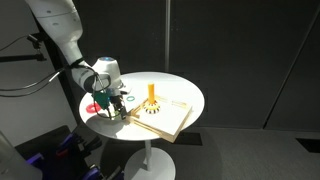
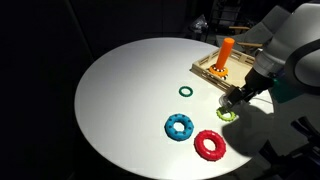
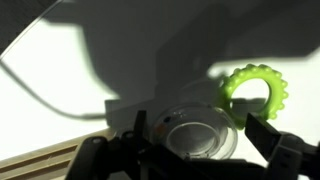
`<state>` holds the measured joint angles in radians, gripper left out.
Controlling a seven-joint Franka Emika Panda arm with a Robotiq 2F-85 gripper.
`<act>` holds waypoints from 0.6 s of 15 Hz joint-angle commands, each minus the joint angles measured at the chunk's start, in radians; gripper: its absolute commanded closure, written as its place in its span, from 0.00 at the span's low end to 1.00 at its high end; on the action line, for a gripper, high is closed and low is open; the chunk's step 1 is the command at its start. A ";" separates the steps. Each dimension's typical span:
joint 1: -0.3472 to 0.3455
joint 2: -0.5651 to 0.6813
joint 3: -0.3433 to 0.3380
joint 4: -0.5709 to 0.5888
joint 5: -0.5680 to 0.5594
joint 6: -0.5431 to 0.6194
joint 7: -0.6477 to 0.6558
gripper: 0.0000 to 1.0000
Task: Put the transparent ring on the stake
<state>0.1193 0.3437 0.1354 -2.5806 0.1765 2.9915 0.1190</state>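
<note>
In the wrist view the transparent ring (image 3: 196,137) lies flat on the white table, between my two dark fingers. My gripper (image 3: 198,124) is open, with one finger on each side of the ring, low over the table. In both exterior views the gripper (image 2: 236,99) (image 1: 117,108) hangs just beside the wooden board (image 2: 207,69) (image 1: 172,118). The orange stake (image 2: 226,56) (image 1: 152,93) stands upright on that board. I cannot make out the transparent ring in the first exterior view, but I can in the second.
A light-green toothed ring (image 3: 256,92) (image 2: 228,115) lies right next to the gripper. A blue ring (image 2: 180,127), a red ring (image 2: 210,145) and a small dark-green ring (image 2: 185,91) lie on the round white table (image 2: 120,100). The board's edge (image 3: 40,165) shows in the wrist view.
</note>
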 commanded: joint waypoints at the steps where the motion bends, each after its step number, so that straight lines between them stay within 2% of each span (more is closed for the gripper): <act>1: 0.005 0.039 0.001 0.037 -0.002 0.026 0.029 0.00; 9: 0.015 0.083 -0.011 0.077 -0.006 0.046 0.043 0.00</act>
<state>0.1235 0.4018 0.1356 -2.5325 0.1765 3.0187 0.1356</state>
